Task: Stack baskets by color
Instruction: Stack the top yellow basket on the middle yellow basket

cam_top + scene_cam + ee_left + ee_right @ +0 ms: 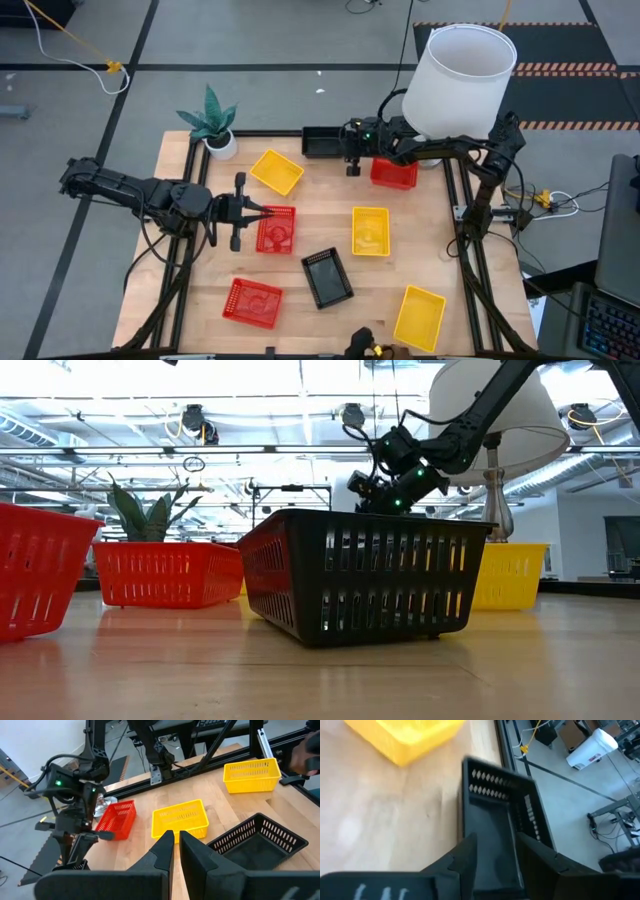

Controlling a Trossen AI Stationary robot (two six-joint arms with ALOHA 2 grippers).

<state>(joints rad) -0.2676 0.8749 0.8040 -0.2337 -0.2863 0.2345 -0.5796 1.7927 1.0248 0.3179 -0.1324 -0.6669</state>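
Observation:
My right gripper [352,160] [495,837] hovers open at the table's far edge, over the right end of a black basket [322,142] [497,815] that rests on its base. I see no touch. A red basket [393,172] lies under that arm. My left gripper [262,212] [174,836] is shut on nothing, raised above the left rim of a red basket [276,228]. Elsewhere on the wood lie yellow baskets [277,171] [370,230] [420,318], another black one [327,277] [365,585] and a red one [252,302].
A white lampshade [462,80] stands high at the far right, above the right arm. A small white pot with a green plant [215,135] sits at the far left corner. Black frame rails [465,230] border the table. Bare wood shows at the middle left.

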